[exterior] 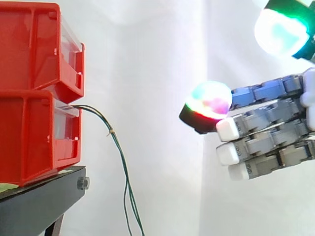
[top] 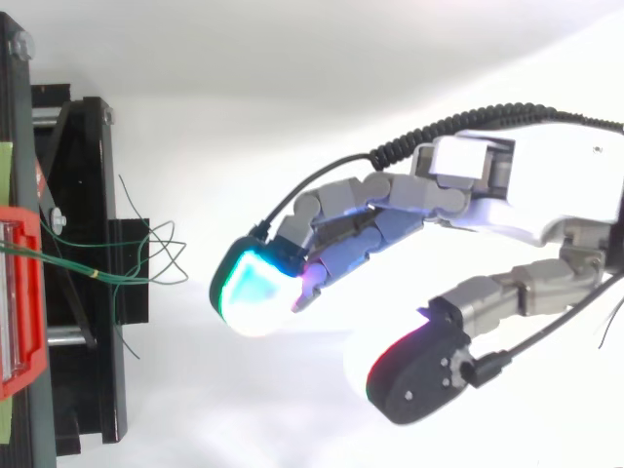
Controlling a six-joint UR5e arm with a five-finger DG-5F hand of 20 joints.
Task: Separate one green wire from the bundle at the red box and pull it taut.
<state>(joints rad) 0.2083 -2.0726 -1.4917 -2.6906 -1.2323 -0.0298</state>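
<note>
A bundle of thin green wires [exterior: 118, 147] comes out of the lower red bin [exterior: 34, 137] and hangs slack past the stand's edge, bound by a small tie [exterior: 111, 132]. From above, the wires [top: 146, 255] loop loosely over the stand. My hand [exterior: 268, 130] is well to the right of the bundle, with its fingers stretched toward it and a clear gap between them and the wires. The hand [top: 526, 190] is open and holds nothing. One glowing fingertip [exterior: 209, 101] leads, and the thumb [top: 419, 375] is spread apart from the fingers.
An upper red bin [exterior: 34, 49] sits stacked on the lower one. Both rest on a black stand [exterior: 39, 206] at the left. A white curtain forms the background, and open space lies between the hand and the bins.
</note>
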